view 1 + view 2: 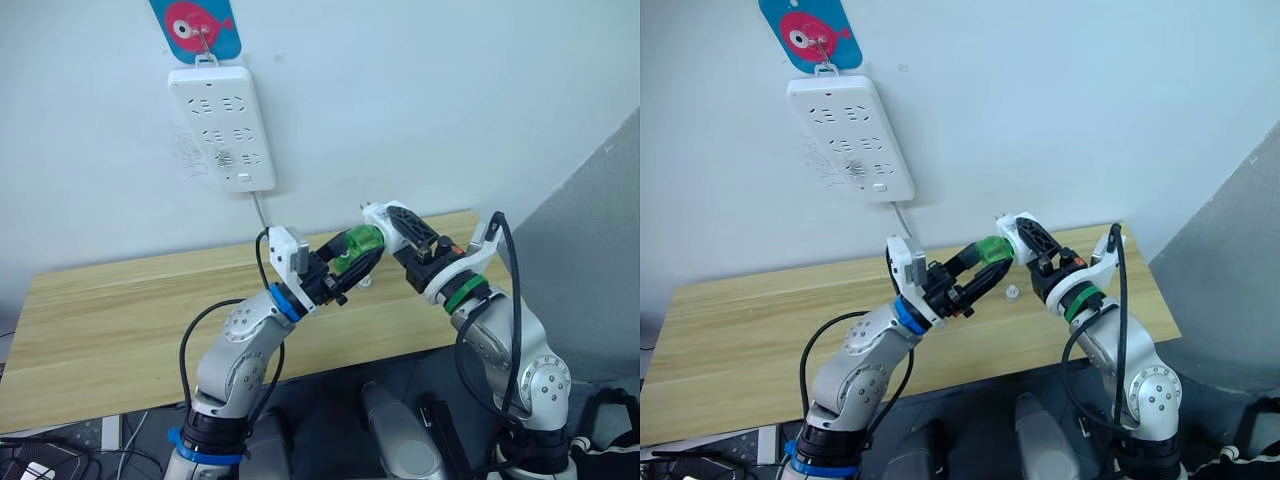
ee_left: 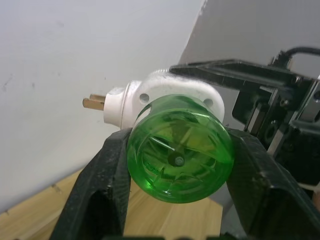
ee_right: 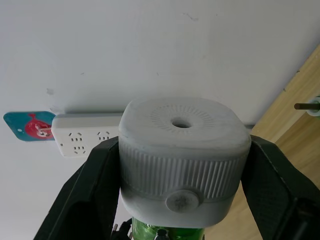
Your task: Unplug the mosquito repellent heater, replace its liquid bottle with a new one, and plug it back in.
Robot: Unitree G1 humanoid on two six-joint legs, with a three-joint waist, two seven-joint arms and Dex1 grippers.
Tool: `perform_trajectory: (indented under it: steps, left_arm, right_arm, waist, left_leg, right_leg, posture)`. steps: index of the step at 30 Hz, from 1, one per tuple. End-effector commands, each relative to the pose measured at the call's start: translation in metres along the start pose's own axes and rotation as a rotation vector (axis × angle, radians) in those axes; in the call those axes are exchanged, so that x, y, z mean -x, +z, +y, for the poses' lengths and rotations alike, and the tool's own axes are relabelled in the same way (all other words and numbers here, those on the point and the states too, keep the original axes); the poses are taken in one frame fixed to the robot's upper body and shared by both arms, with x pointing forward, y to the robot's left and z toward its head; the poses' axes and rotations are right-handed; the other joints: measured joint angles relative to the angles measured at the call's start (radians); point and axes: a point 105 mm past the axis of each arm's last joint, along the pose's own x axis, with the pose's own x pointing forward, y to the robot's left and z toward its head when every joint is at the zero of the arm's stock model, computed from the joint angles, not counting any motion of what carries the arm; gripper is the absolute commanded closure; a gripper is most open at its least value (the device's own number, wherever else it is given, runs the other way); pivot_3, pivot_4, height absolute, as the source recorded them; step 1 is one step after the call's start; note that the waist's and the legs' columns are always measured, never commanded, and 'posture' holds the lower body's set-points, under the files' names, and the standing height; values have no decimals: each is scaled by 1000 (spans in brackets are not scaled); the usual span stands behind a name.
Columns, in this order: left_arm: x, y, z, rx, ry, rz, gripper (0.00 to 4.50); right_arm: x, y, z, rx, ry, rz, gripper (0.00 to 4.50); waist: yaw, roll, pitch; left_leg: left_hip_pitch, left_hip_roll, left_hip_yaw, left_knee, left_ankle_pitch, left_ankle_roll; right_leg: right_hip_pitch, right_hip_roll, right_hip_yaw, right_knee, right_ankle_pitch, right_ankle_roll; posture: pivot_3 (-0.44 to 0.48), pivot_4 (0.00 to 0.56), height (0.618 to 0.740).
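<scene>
Above the pale wooden tabletop point(image 1: 110, 320): small white rounded plastic heater point(image 3: 184, 160), ribbed sides, round top vent, pinched by right gripper point(image 1: 400, 232). Translucent green round bottle point(image 2: 180, 148) beneath it, clamped in left gripper point(image 1: 352, 262). Long white power strip point(image 1: 221, 125) hangs on wall.

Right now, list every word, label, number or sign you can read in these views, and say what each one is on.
None can be read.
Blue tag above the power strip: a pink fish picture, no words.
Power strip: only socket slots; the grey mark near its lower sockets is too blurred to read.
Mosquito repellent heater: no lettering visible.
Green bottle: no label visible.
</scene>
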Motion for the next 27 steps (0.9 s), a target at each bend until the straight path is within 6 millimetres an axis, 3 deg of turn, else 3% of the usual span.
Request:
perform_trajectory:
  steps: [1,3,7,13,16,22,27]
  left_arm:
    - [1,0,-10,-32,-49,27,590]
    - [6,-2,-9,-84,-52,62,0]
    - [28,-3,4,-151,-4,141,0]
    - [76,5,28,-172,101,270,0]
    - [94,20,51,-196,209,281,0]
    - [118,52,86,-308,349,289,0]
    - [123,80,113,-320,378,268,0]
  right_arm:
    - [5,-2,15,10,73,12,1486]
    - [6,1,14,24,68,4,1486]
    - [8,9,12,177,64,-1,1486]
    - [5,14,27,846,127,42,1486]
    - [5,8,33,1083,192,70,1486]
    - [1,-2,43,1351,284,82,1487]
    - [-2,-6,43,1402,321,94,1487]
  waist:
    - [0,0,0]
    - [0,0,0]
    - [0,0,0]
    - [3,0,0]
    - [8,0,0]
    - [19,0,0]
    - [29,0,0]
  left_leg:
    - [0,0,0,0,0,0]
    - [0,0,0,0,0,0]
    - [0,0,0,0,0,0]
    - [0,1,1,-1,0,0]
    - [1,1,1,-1,0,0]
    - [0,0,2,-1,0,0]
    - [0,1,2,-1,0,0]
  right_leg:
    - [0,0,0,0,0,0]
    - [0,0,0,0,0,0]
    - [0,0,0,0,0,-1]
    - [-2,0,0,1,-1,-2]
    - [-2,0,0,1,-1,-2]
    - [-2,-1,1,-1,-1,-1]
    - [-2,0,0,-1,-1,-1]
  posture:
    - [-251,255,740]
    - [-249,254,740]
    - [-246,254,740]
    - [-227,257,740]
    - [-219,256,740]
    - [-197,258,740]
    - [-191,260,740]
